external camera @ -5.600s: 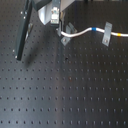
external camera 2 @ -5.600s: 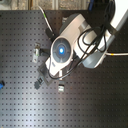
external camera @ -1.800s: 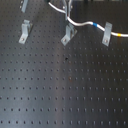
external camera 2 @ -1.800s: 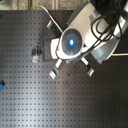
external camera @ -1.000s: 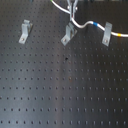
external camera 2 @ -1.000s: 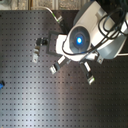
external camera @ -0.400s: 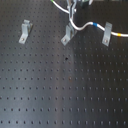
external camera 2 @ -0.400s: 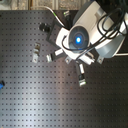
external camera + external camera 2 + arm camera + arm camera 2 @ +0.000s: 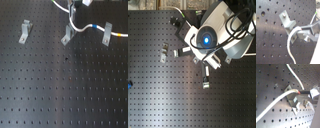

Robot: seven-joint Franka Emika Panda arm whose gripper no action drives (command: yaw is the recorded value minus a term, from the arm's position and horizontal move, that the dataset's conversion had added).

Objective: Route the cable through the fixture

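In the first exterior view the white cable [image 9: 74, 26] drops from the gripper [image 9: 77, 5] at the top edge and loops just above the middle slanted clip, the fixture [image 9: 67, 34]. It then runs right with its blue band [image 9: 93, 24] past an upright plate clip [image 9: 106, 33] to a yellow band [image 9: 120, 35]. Both wrist views show the gripper shut on the cable [image 9: 293, 33] right beside the fixture [image 9: 286, 21]. The cable [image 9: 278, 99] is held up off the fixture. In the second exterior view the arm [image 9: 208, 37] hides the gripper.
A second slanted clip [image 9: 24, 31] stands at the first exterior view's left. All the clips sit on a black perforated board [image 9: 60, 90]. The arm's black hoses [image 9: 240, 27] hang at the second exterior view's upper right.
The gripper has carried the cable from left of the middle clip to just above it and risen to the first exterior view's top edge. In the second exterior view the arm has shifted right.
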